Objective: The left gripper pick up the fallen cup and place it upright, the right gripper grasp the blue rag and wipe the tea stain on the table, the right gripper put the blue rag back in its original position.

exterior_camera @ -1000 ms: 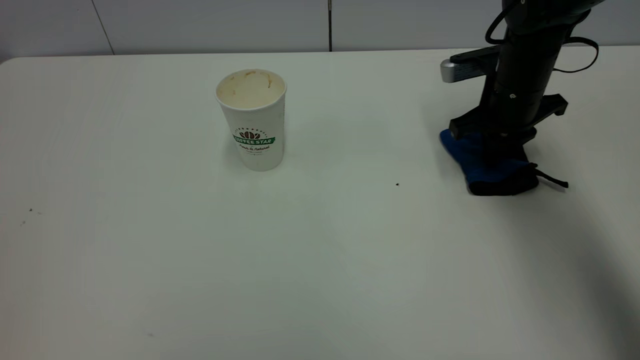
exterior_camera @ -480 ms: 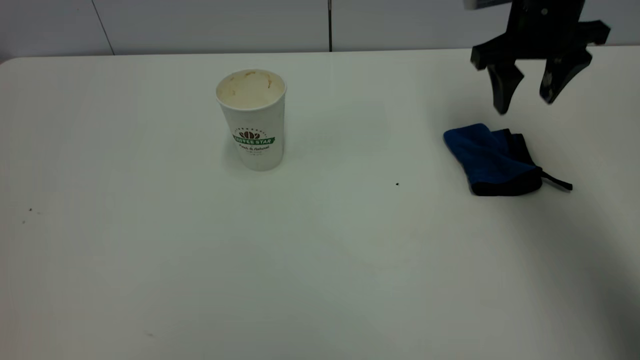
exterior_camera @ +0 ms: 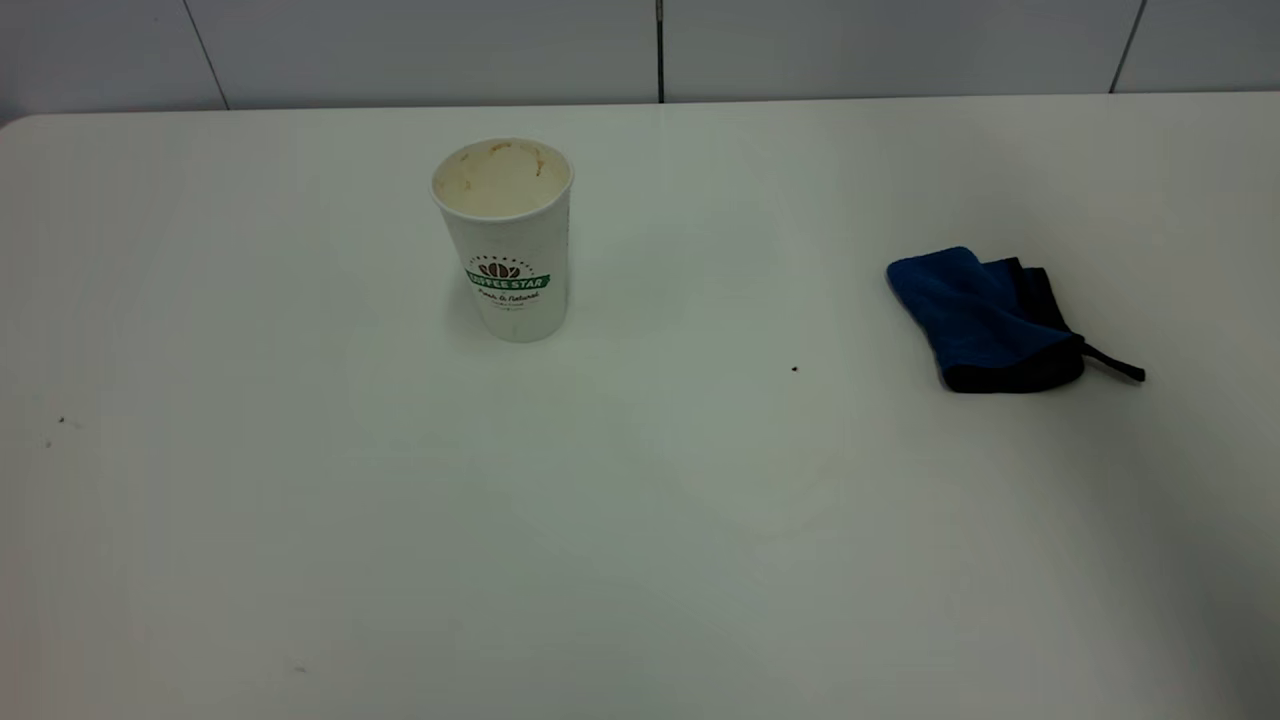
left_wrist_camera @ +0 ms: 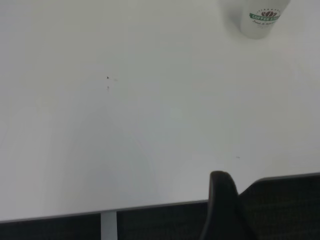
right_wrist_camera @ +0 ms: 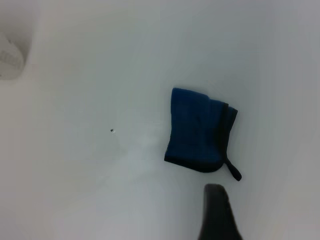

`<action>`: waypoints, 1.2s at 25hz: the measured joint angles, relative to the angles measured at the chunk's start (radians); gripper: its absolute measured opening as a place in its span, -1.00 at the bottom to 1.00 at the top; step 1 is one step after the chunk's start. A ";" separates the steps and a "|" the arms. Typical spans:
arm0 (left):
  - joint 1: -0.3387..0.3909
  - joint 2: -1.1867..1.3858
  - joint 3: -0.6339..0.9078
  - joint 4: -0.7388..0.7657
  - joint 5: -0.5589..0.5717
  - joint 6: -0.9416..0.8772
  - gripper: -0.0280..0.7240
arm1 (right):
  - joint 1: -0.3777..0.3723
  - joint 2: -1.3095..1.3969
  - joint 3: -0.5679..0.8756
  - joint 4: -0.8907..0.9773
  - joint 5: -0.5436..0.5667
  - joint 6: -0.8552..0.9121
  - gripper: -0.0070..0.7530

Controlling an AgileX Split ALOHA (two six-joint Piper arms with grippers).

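Note:
The white paper cup (exterior_camera: pixel 508 238) with the green banner logo stands upright on the white table (exterior_camera: pixel 640 520), left of centre; it also shows in the left wrist view (left_wrist_camera: pixel 261 19). The blue rag (exterior_camera: pixel 985 318) lies folded at the right, its black strap pointing right; it also shows in the right wrist view (right_wrist_camera: pixel 197 130). No brown tea stain shows on the table. Neither gripper is in the exterior view. My right gripper is high above the rag, open and empty, with one finger (right_wrist_camera: pixel 216 212) in its wrist view. A black part of my left gripper (left_wrist_camera: pixel 222 205) shows by the table's edge, far from the cup.
A tiny black speck (exterior_camera: pixel 795 368) lies between cup and rag. A few small specks (exterior_camera: pixel 60 421) lie at the far left. The table's edge (left_wrist_camera: pixel 150 207) runs past the left gripper, with dark floor beyond. A grey panelled wall (exterior_camera: pixel 640 50) stands behind the table.
My right gripper was down on the rag, then opened and rose off it, and has now left the exterior view upward. The rag stays flat on the table. The cup has not moved.

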 joint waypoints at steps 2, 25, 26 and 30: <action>0.000 0.000 0.000 0.000 0.000 0.000 0.38 | 0.015 -0.080 0.030 0.000 0.041 0.000 0.41; 0.000 0.000 0.000 0.000 0.000 -0.002 0.38 | -0.049 -1.131 1.129 -0.027 0.046 0.125 0.40; 0.000 0.000 0.000 0.000 0.000 -0.002 0.38 | -0.049 -1.169 1.149 -0.027 0.029 0.128 0.40; 0.000 0.000 0.000 0.000 0.000 -0.002 0.38 | -0.051 -1.281 1.207 -0.027 -0.054 0.128 0.40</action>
